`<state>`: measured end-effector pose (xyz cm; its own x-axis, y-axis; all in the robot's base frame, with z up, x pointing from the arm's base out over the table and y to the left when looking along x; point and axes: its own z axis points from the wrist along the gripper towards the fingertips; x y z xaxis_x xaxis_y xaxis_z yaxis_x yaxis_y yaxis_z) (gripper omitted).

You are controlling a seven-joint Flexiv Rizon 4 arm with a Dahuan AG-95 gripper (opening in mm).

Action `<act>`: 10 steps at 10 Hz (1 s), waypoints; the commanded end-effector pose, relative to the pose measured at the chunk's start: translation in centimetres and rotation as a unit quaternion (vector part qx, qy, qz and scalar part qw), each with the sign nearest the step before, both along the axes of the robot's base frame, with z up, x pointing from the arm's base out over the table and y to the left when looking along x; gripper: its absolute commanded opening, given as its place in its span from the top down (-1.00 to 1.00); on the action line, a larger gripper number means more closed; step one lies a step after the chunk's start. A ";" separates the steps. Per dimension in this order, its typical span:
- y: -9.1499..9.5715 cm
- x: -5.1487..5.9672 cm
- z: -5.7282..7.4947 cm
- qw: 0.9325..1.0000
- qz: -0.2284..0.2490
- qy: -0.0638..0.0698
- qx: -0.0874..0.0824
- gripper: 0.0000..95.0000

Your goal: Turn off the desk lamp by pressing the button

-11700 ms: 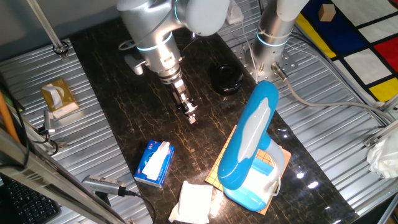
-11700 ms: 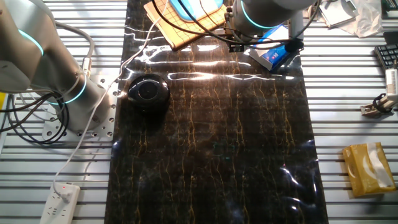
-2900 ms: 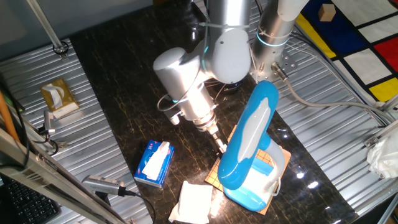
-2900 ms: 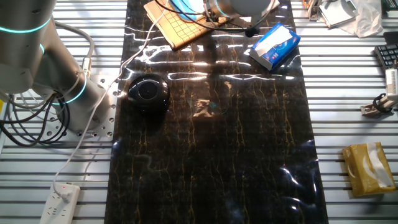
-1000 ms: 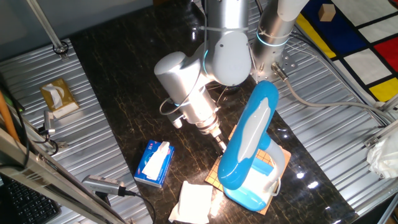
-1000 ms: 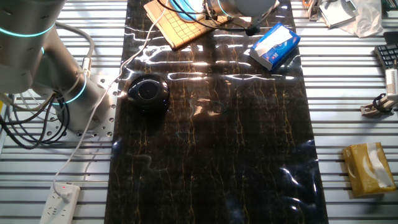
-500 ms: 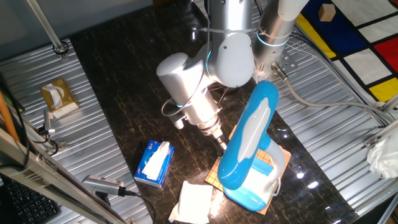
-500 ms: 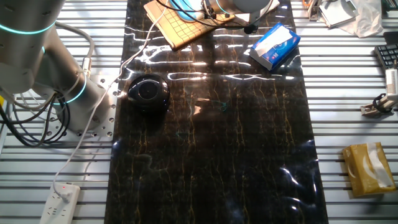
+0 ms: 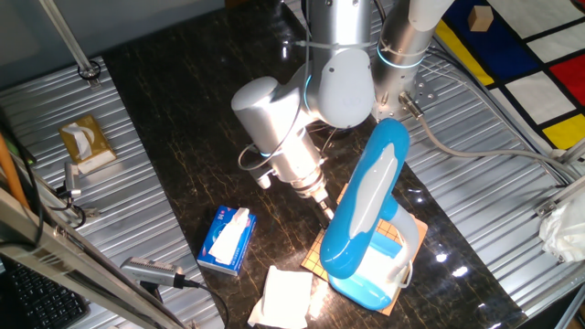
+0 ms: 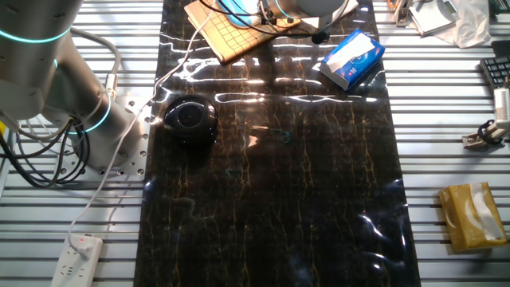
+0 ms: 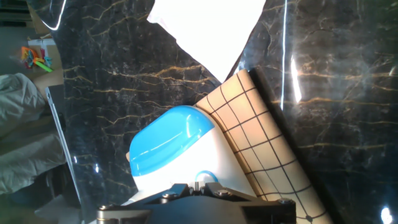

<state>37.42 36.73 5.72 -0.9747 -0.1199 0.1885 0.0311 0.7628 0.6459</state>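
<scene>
The desk lamp is glossy sky-blue with a long white panel on its arm, and stands on a white and blue base at the front right of the dark mat. My gripper points down just left of the lamp's arm, low by the base. In the hand view the base fills the lower middle. A small blue-ringed round button sits right at my gripper, whose fingertips meet, shut on nothing. In the other fixed view only a sliver of the lamp shows at the top edge.
The lamp stands on a tan grid board. A white folded sheet and a small blue tissue pack lie to its left. Further off are a black round object, a yellow tissue box and a power strip.
My arm has edged slightly right toward the lamp over the last second. The bright glint on the mat in the other fixed view has faded since 2.9 s ago.
</scene>
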 end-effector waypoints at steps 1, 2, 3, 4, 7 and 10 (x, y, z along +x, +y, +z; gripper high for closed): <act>0.0 0.1 -0.1 1.000 0.011 -0.002 0.004 1.00; 0.0 0.1 -0.1 1.000 0.015 0.000 0.004 1.00; 0.0 0.1 -0.1 1.000 0.021 0.004 0.004 1.00; 0.0 0.1 -0.1 1.000 0.028 0.007 0.005 1.00; 0.0 0.1 -0.1 0.999 0.041 0.012 0.007 1.00; 0.0 0.1 -0.1 0.999 0.042 0.013 0.007 1.00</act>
